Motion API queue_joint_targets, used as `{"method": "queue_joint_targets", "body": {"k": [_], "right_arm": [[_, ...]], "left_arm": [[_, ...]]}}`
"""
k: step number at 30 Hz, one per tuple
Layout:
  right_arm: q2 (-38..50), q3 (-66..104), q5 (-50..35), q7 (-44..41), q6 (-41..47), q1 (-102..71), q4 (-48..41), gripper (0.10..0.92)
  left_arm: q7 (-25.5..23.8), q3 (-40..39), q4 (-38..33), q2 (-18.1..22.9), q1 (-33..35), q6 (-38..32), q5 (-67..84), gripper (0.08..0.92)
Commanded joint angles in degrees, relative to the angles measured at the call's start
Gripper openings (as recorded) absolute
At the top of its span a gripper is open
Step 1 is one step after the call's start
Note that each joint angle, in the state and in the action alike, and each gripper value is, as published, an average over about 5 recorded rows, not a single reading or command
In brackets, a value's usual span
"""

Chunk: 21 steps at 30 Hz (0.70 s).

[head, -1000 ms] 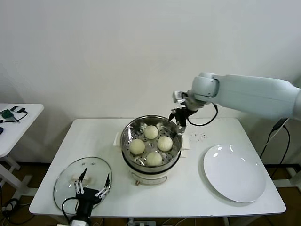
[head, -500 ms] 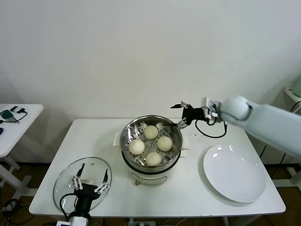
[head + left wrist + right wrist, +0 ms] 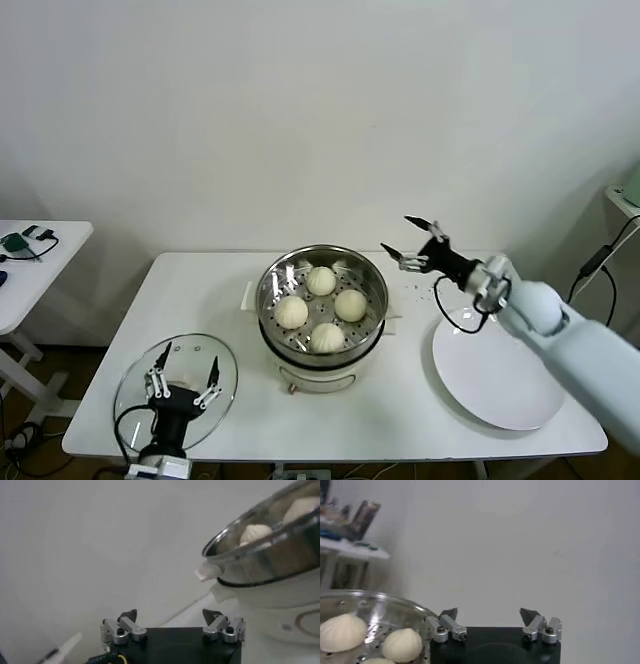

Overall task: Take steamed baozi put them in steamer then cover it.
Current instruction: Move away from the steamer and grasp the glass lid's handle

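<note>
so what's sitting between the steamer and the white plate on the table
Nothing whole: the head view shows bare white table between the steamer and the white plate, with only a few dark specks toward the back.

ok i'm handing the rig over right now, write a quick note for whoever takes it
Left gripper: open and empty, high over the cover, which lies flat at the table's front left corner.
Right gripper: open and empty, in the air between the steamer and the white plate.
Steamed baozi: all four sit in the steamer's perforated tray. The plate is bare.
Done: loading the buns.
Left: grasp the cover by its handle, lift it and set it on the steamer.
</note>
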State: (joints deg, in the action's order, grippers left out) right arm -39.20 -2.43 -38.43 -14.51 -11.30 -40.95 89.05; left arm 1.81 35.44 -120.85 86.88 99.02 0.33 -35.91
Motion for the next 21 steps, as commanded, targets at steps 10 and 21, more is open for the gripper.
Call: {"method": "queue_joint_targets", "body": {"k": [10, 21], "right_arm": [[-12.7, 38.0, 2.8, 5.2, 0.9, -37.0, 6.2, 0.823], [-14.6, 39.6, 5.0, 4.6, 1.0, -39.9, 5.8, 0.823]], "left_arm": [[-0.7, 3.3, 1.0, 0.1, 2.1, 0.3, -45.4, 0.823], [0.2, 3.7, 6.5, 0.3, -0.1, -1.7, -56.1, 0.823]]}}
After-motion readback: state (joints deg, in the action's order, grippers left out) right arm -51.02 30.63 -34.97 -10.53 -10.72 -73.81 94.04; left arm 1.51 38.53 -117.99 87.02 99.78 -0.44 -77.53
